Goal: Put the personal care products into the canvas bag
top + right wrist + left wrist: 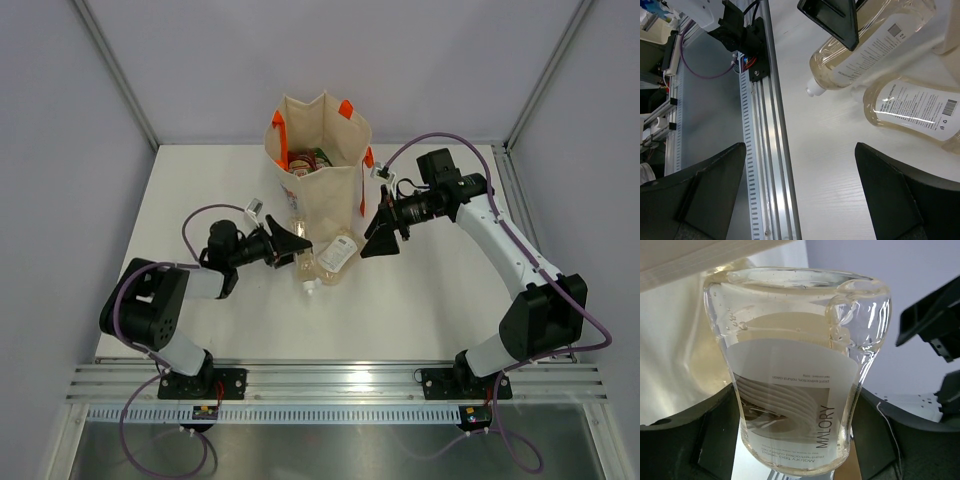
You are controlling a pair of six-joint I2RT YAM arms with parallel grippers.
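The canvas bag (322,185) stands upright at the back middle, with a red bottle (299,162) and a green bottle (322,156) showing in its mouth. Two peach bottles are in front of it. My left gripper (293,248) is shut on one peach bottle (790,370), its fingers (690,440) against both sides; the white cap end (812,90) points at the near edge. The other peach bottle (338,255) lies on the table beside it, also seen in the right wrist view (915,112). My right gripper (385,235) is open and empty, just right of that bottle (800,145).
An aluminium rail (340,380) runs along the table's near edge, also in the right wrist view (770,150). Pale enclosure walls stand at the left, back and right. Purple cables loop from both arms.
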